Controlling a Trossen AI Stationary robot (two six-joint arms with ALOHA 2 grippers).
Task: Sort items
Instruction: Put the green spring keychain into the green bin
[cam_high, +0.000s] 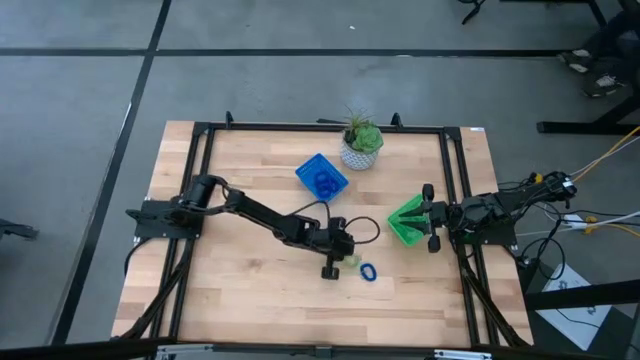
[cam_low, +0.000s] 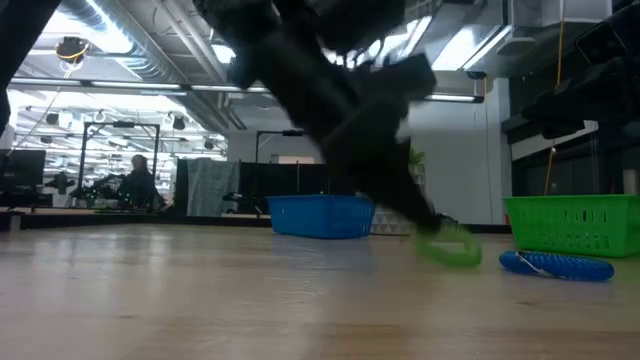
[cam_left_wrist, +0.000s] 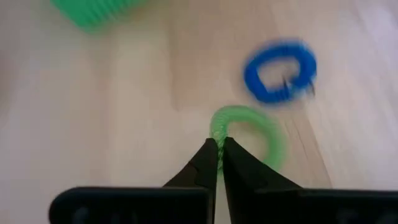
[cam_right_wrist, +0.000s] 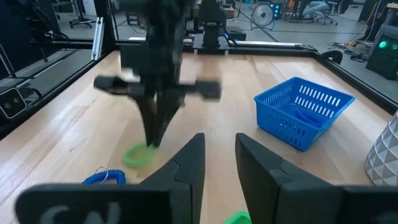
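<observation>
Left pincer (cam_left_wrist: 218, 148) clamped on the green ring (cam_left_wrist: 249, 134) rim at the table; green tray (cam_high: 408, 222) lies toward the right arm; right pincer (cam_right_wrist: 219, 155) held apart, idle

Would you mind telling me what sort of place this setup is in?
Probably a robotics lab or workshop: a wooden table in a black frame, exposed ceiling ducts, and a person at distant workbenches.
</observation>
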